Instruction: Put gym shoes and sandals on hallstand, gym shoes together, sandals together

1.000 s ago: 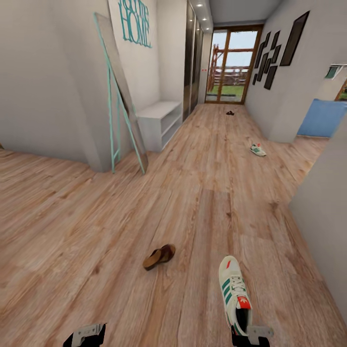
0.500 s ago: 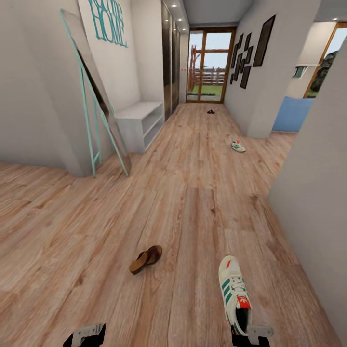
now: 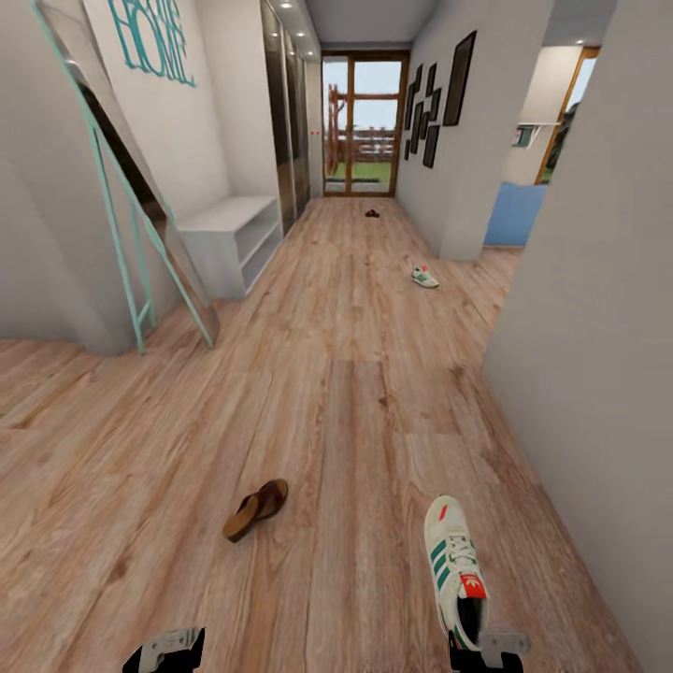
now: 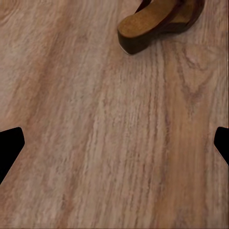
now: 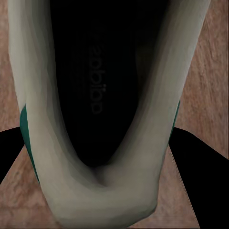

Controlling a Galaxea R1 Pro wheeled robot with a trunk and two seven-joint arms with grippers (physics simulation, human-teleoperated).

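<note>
A wood-plank corridor floor (image 3: 355, 393) stretches ahead, where the right claw (image 3: 484, 648) grips a gym shoe (image 3: 453, 565) by its heel and should carry it level to the hallstand (image 3: 229, 238) far ahead-left, while the left claw (image 3: 168, 650), spread and empty, hovers near a sandal (image 3: 255, 509).

Both grippers are cut off by the head view's lower edge: only the top of the left gripper (image 3: 166, 651) shows, and the right gripper (image 3: 486, 651) sits at the heel of the near gym shoe (image 3: 454, 568), jaws out of sight. Far down the corridor past the hallstand (image 3: 229, 240), a dark sandal (image 3: 372, 213) is too small to make out; the near sandal (image 4: 160, 21) is cut off in the left wrist view, strap end missing. Right wrist view: shoe opening (image 5: 102, 86) is v. close & blurred, insole print faint but readable as 'adidas'.
</note>
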